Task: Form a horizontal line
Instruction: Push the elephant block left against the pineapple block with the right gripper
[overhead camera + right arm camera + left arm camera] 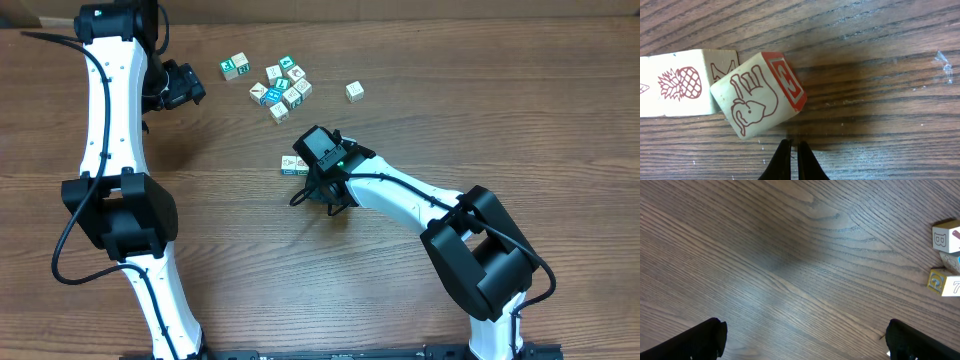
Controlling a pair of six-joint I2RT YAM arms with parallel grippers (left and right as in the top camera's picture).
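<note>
The chief risk lies with the elephant cube. It sits skewed at the end of the line of cubes, one corner touching the pineapple cube, and the right gripper, its jaws clenched together on nothing, points at it from just beside. A push off the cube's centre would likely spin it further rather than square it up — and too firm a push could shove the pineapple cube out of place as well. The line lies on the table near its middle, below the loose bunch of cubes, and is partly hidden under the right gripper in the overhead view. It is short: cream cubes with red drawings on top, the pineapple cube straight, a sliver of another cube on its far side, and the elephant cube turned so that a red-framed side face shows. The left gripper hangs with jaws spread wide and empty, well apart from the line, with a few stray cubes at the edge of its view.
</note>
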